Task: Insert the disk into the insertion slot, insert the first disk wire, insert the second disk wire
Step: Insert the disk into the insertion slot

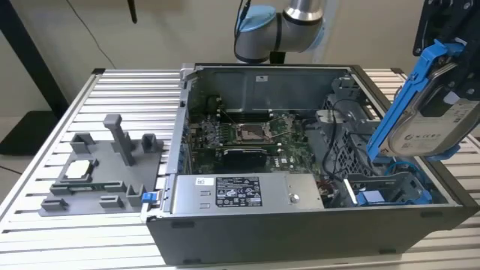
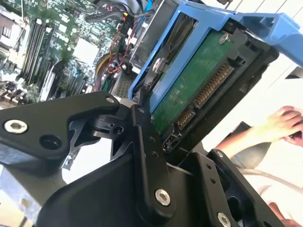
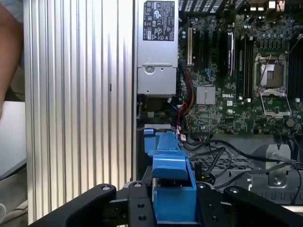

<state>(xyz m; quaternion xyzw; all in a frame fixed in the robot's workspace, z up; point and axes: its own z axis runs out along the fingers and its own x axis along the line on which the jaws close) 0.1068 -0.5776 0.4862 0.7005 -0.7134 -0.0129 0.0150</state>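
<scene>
Above case (image 1: 300,230) on slatted table (image 1: 120,90), disk (image 1: 439,121)

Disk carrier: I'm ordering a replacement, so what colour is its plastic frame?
Bright blue; the disk carrier shows best in the exterior view.

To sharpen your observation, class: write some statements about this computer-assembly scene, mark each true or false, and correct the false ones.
1. The gripper clamps the disk by its blue carrier. True.
2. The disk sits in the insertion slot. False: it is held tilted above the case, outside the slot.
3. The motherboard lies exposed in the open case. True.
4. The power-supply box stands on the table. False: it sits inside the case.
</scene>
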